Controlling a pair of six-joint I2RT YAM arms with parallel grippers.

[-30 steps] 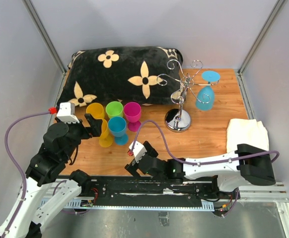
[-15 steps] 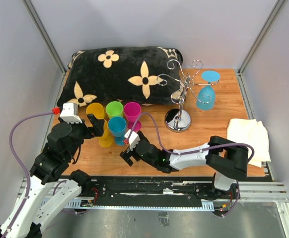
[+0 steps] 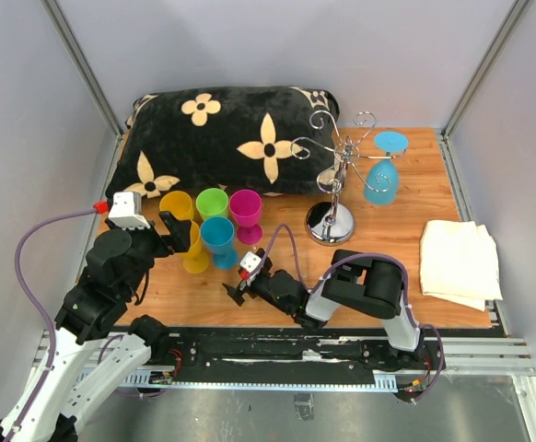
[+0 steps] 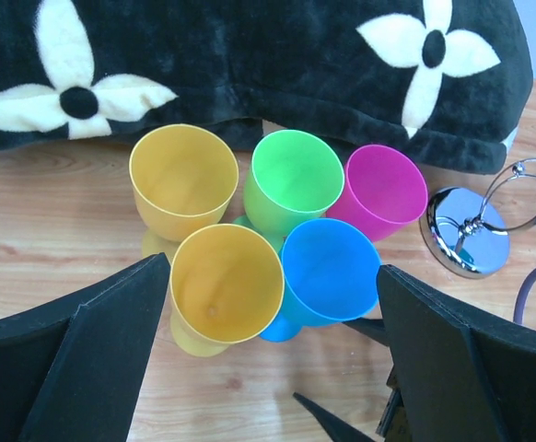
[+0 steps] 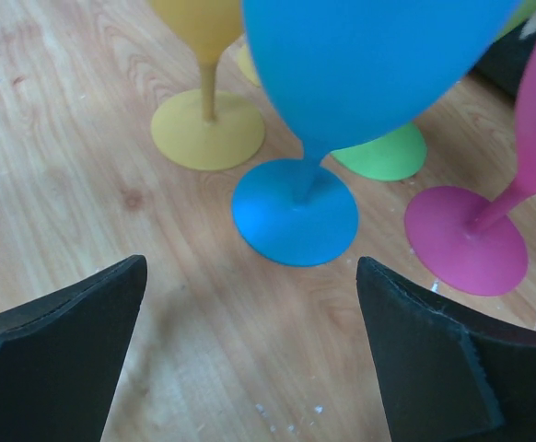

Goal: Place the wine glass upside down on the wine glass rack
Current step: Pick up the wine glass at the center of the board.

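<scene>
Five plastic wine glasses stand clustered at the left: two yellow (image 3: 194, 249) (image 4: 183, 170), green (image 3: 213, 203), magenta (image 3: 246, 210) and blue (image 3: 218, 238). The chrome wine glass rack (image 3: 340, 161) stands to the right on its round base (image 3: 331, 224), with a light blue glass (image 3: 381, 175) hanging upside down on it. My left gripper (image 3: 178, 235) (image 4: 273, 350) is open above the front yellow glass (image 4: 225, 281) and blue glass (image 4: 331, 270). My right gripper (image 3: 234, 293) (image 5: 250, 368) is open and low, facing the blue glass's foot (image 5: 295, 212), apart from it.
A black pillow with cream flowers (image 3: 222, 138) lies along the back. A folded white cloth (image 3: 460, 258) lies at the right edge. The rack's base shows in the left wrist view (image 4: 466, 230). Yellow (image 5: 208, 129), green (image 5: 378, 152) and magenta (image 5: 466, 239) feet surround the blue one.
My right arm's elbow has swung in from the far right toward the middle, while its gripper stayed near the blue glass's foot. My left arm has barely moved.
</scene>
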